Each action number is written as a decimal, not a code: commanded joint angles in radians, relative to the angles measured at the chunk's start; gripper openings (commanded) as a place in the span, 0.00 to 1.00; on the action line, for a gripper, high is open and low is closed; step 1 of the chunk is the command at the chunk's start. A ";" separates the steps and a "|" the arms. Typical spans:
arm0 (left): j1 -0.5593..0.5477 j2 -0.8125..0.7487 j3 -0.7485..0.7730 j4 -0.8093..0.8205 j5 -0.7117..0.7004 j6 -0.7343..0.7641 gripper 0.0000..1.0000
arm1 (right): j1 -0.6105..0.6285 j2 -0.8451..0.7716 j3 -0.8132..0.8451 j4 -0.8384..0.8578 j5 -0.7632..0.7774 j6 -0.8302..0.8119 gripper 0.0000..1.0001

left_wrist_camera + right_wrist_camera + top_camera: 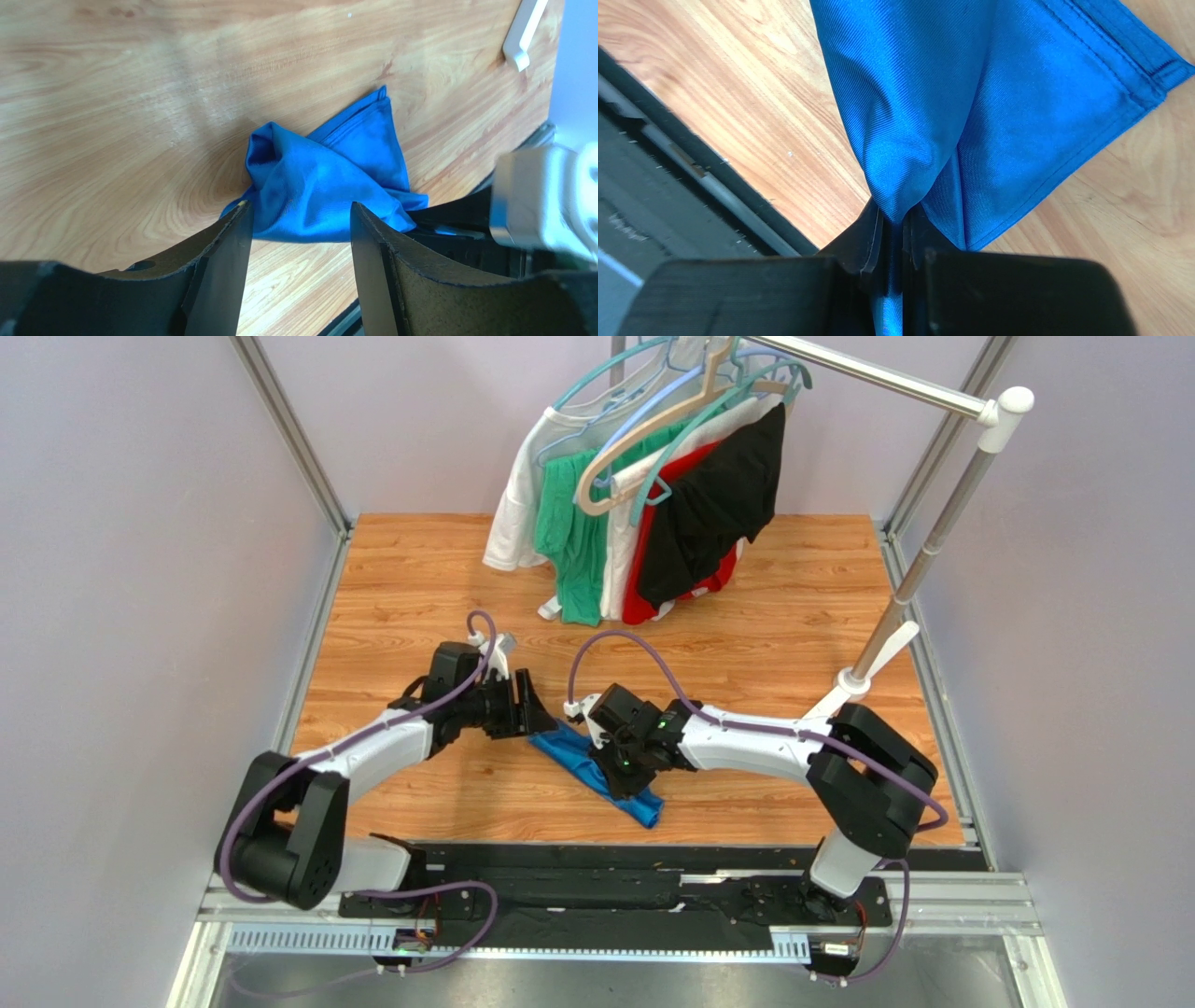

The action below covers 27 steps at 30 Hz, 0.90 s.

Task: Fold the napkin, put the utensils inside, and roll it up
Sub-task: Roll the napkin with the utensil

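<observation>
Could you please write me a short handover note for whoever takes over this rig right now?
Grippers: the left end effector is open, just short of the napkin, gripping nothing. The right end effector is shut on a bunched fold of the napkin.
Where: the napkin lies crumpled on the wooden table, between the two arms.
Done: no neat fold visible.
To do: fold it flat, add the utensils (none in view), roll it up.
</observation>
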 commanded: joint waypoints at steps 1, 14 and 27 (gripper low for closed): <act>0.003 -0.109 -0.024 -0.021 -0.092 -0.016 0.62 | -0.060 0.009 -0.010 0.045 -0.203 -0.005 0.00; 0.020 -0.169 -0.134 0.135 0.028 -0.024 0.60 | -0.207 0.075 -0.023 0.099 -0.510 -0.011 0.00; 0.028 -0.137 -0.180 0.221 0.036 -0.044 0.61 | -0.328 0.159 -0.040 0.151 -0.723 0.007 0.00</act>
